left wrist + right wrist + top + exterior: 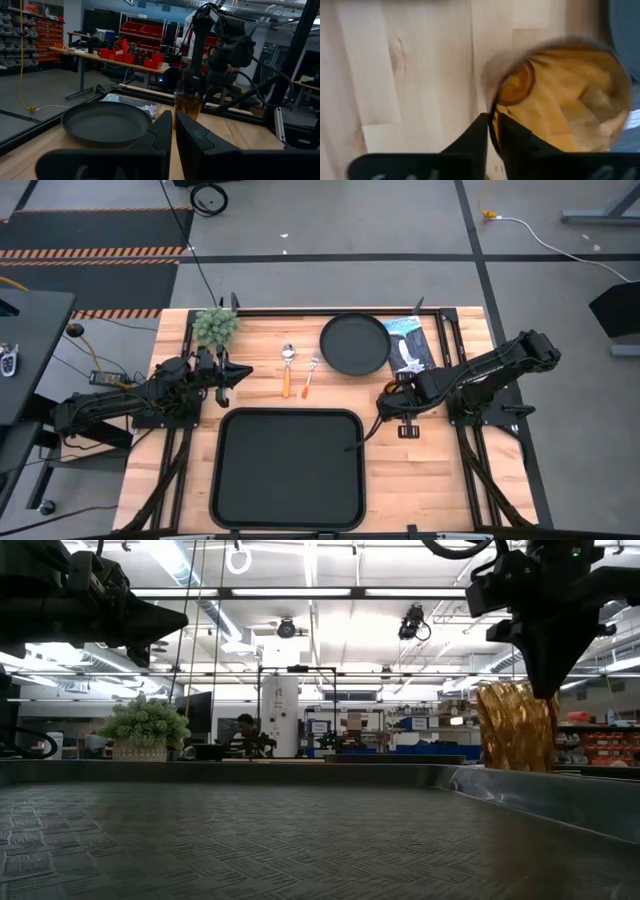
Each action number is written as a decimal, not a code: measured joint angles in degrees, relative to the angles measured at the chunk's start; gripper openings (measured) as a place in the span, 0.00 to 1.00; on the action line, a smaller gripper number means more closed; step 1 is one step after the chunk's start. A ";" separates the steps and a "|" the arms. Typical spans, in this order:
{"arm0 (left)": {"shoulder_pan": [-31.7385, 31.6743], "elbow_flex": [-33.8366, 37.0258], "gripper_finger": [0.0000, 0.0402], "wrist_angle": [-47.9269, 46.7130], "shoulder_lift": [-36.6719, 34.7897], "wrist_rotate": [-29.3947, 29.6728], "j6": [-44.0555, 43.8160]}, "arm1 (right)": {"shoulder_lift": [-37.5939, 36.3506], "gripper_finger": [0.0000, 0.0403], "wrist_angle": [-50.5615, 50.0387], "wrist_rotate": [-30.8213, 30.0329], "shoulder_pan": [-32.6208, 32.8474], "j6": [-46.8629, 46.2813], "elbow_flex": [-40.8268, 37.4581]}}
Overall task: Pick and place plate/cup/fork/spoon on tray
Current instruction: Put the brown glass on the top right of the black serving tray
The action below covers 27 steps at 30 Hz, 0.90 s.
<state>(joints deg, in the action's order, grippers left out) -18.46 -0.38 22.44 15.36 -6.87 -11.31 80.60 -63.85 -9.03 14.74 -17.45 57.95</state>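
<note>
Beside the bare tray (288, 470), right pincer (491, 131) pinching cup (560, 95) rim.

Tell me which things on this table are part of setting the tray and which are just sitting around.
Part of the job:
tray
plate
cup, pinched by its rim in the right end effector
fork
spoon

Just lying about:
small potted plant
printed packet beside the plate

The left end effector waits near the plant.
</note>
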 joint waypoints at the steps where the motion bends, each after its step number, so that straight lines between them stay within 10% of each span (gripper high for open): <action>1: -0.02 -0.02 0.07 0.00 0.00 0.00 -0.01 | 0.00 0.06 -0.02 0.26 0.00 -0.09 0.00; 11: -0.01 -0.01 0.07 -0.02 0.01 0.00 -0.02 | 2.94 0.03 1.47 -0.55 -0.14 -2.63 8.10; 27: -0.02 -0.01 0.07 -0.02 0.01 0.00 -0.03 | 32.10 0.03 -5.37 2.88 1.06 -5.38 48.46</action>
<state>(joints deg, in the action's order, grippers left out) -18.48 -0.40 22.41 15.38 -6.87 -11.34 112.70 -69.22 -6.16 15.80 -22.83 106.42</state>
